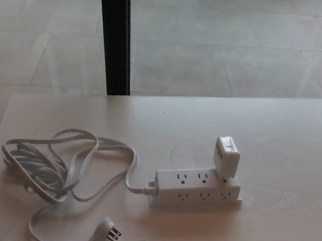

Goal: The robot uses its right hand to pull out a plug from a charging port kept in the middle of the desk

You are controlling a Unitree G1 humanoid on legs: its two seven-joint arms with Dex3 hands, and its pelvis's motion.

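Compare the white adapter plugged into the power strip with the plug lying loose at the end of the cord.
The adapter is a blocky cube seated in the power strip, prongs hidden; the cord plug is small and flat, lying free on the desk with prongs exposed. The adapter has no visible cord; the cord plug does. Both are white.

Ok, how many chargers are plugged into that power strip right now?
1: a white charger sits in the power strip at its right end, on top. The other visible sockets look empty; its far side is hidden.

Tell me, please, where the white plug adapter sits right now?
In the head view, the white plug adapter stands at the right end of the power strip, right of the coiled cord.
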